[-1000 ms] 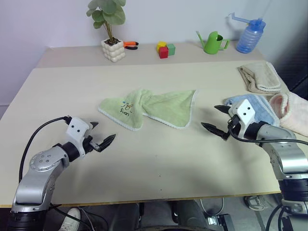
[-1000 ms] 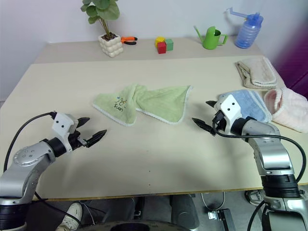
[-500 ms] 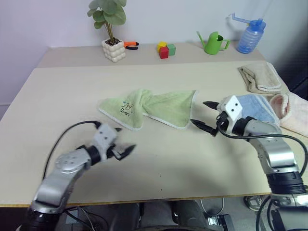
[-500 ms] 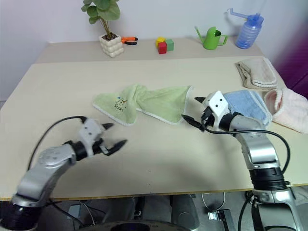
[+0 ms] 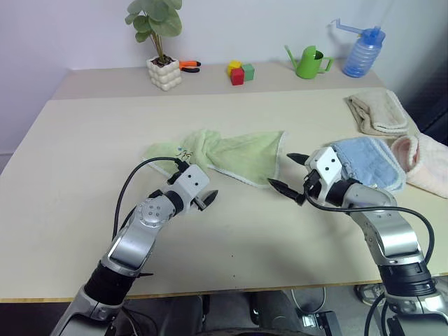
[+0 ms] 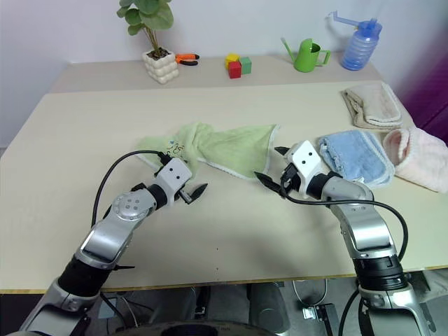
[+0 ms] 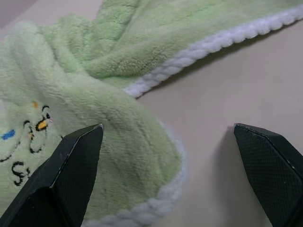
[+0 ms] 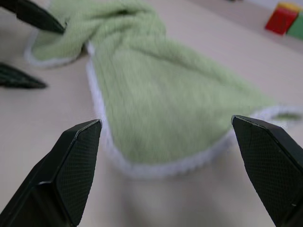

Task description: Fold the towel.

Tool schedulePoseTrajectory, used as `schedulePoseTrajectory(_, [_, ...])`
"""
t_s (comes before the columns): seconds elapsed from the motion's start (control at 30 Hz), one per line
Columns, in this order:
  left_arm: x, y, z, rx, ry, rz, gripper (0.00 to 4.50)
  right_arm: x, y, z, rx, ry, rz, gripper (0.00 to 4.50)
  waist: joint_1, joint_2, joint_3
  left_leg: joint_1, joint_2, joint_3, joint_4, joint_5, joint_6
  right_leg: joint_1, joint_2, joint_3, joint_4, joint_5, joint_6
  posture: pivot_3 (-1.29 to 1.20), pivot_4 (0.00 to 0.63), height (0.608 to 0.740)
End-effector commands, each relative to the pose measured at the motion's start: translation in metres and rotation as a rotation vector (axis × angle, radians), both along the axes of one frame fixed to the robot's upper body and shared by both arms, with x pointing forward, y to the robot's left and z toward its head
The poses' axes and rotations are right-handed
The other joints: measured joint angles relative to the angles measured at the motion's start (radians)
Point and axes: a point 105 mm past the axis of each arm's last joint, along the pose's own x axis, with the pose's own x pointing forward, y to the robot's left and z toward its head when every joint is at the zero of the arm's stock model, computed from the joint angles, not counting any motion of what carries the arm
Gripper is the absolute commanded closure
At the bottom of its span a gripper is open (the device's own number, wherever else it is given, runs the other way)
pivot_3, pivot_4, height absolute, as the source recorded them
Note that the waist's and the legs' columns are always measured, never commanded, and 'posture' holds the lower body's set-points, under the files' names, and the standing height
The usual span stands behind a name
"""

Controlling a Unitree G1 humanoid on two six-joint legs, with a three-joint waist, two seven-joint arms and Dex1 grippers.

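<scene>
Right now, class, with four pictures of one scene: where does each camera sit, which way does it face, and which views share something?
Left and right eye views: on the head, looking forward and down at the table; both arms show.
Left wrist view: on the left arm, facing the towel between that open gripper's fingers.
Right wrist view: on the right arm, facing the towel between its open fingers.
Shared: all show the towel; the right wrist view also catches the left gripper.

You will find the towel's [image 5: 238,155] embroidered corner partly covered by the left pincer [image 5: 204,198] in the head views. Its small dark writing is too small to read there. The pink cloth [image 5: 425,162] at the far right of the table [image 5: 84,140] is cut off by the picture's edge.
</scene>
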Motion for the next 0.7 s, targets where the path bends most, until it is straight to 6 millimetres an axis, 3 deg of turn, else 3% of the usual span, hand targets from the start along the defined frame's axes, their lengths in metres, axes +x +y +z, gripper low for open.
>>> schedulePoseTrajectory(0.03, [0.004, 0.024, -0.012, 0.067, 0.044, 0.075, 0.02, -0.001, 0.003, 0.019, 0.014, -0.079, 0.008, 0.0, -0.001, 0.0, 0.0, 0.001, 0.0, 0.0, 0.0, 0.0, 0.0, 0.0, 0.0, 0.0, 0.0, 0.0, 0.0, 0.0, 0.15, 0.73])
schedulePoseTrajectory(0.13, [0.003, 0.027, -0.011, 0.055, 0.049, 0.086, 0.87, 0.001, 0.006, 0.02, 0.021, -0.083, 0.013, 0.0, -0.001, 0.0, 0.0, 0.001, 0.001, 0.0, 0.0, 0.0, 0.0, 0.0, 0.001, 0.0, 0.0, 0.0, 0.0, 0.0, 0.15, 0.73])
schedulePoseTrajectory(0.37, [-0.001, 0.037, -0.009, 0.037, 0.042, 0.147, 4.34, 0.003, 0.015, 0.02, -0.005, -0.097, 0.052, 0.0, 0.001, 0.0, 0.0, 0.001, 0.001, 0.0, 0.0, 0.0, 0.0, 0.0, 0.001, 0.0, 0.0, 0.0, 0.0, 0.0, 0.15, 0.73])
schedulePoseTrajectory(0.53, [-0.002, 0.048, -0.002, 0.036, -0.007, 0.198, 4.43, -0.007, 0.034, 0.011, -0.106, -0.106, 0.164, 0.0, 0.0, 0.0, 0.0, 0.001, 0.001, 0.0, 0.0, 0.0, 0.0, 0.0, 0.001, 0.0, 0.0, 0.0, 0.0, 0.0, 0.15, 0.73])
schedulePoseTrajectory(0.7, [-0.003, 0.062, 0.02, -0.058, -0.101, 0.271, 4.43, -0.004, 0.053, -0.003, -0.172, -0.102, 0.183, 0.0, 0.001, 0.0, 0.0, 0.0, 0.001, 0.0, 0.0, 0.0, 0.0, 0.0, 0.0, 0.0, 0.0, 0.0, 0.0, 0.0, 0.15, 0.73])
